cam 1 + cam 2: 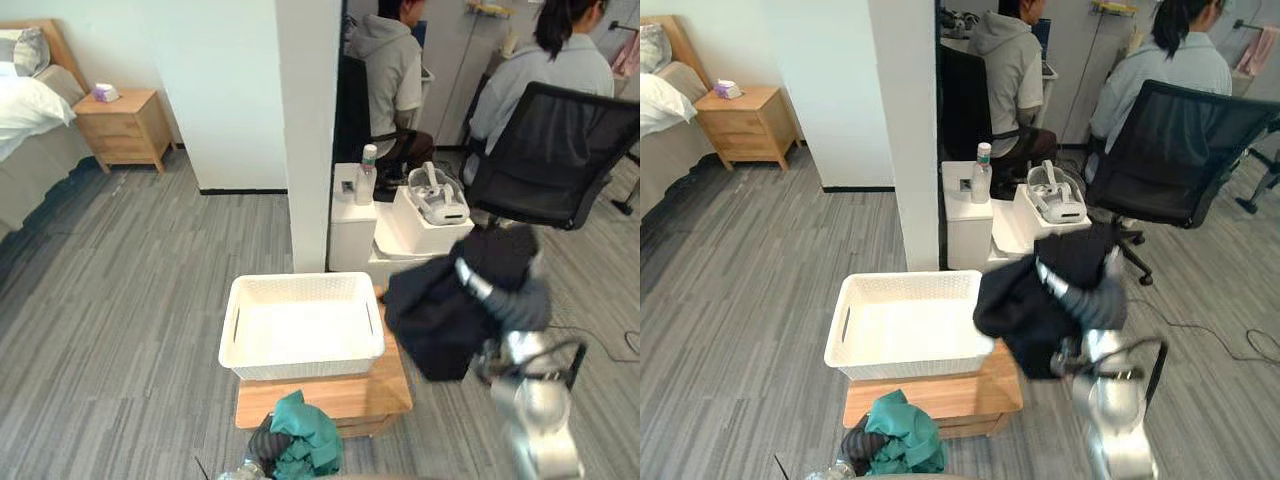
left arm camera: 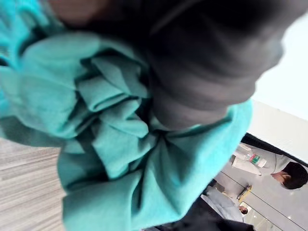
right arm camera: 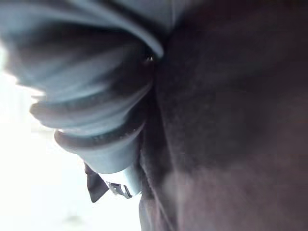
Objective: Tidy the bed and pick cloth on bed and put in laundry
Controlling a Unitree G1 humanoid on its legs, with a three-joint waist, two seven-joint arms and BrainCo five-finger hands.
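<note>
A white perforated plastic laundry basket sits upright on a low wooden desk. A crumpled teal cloth is bunched in tight folds at the desk's near edge. A black cloth hangs in loose folds just beside the basket's right side, clear of the floor. A bed with white bedding stands well apart, far left.
</note>
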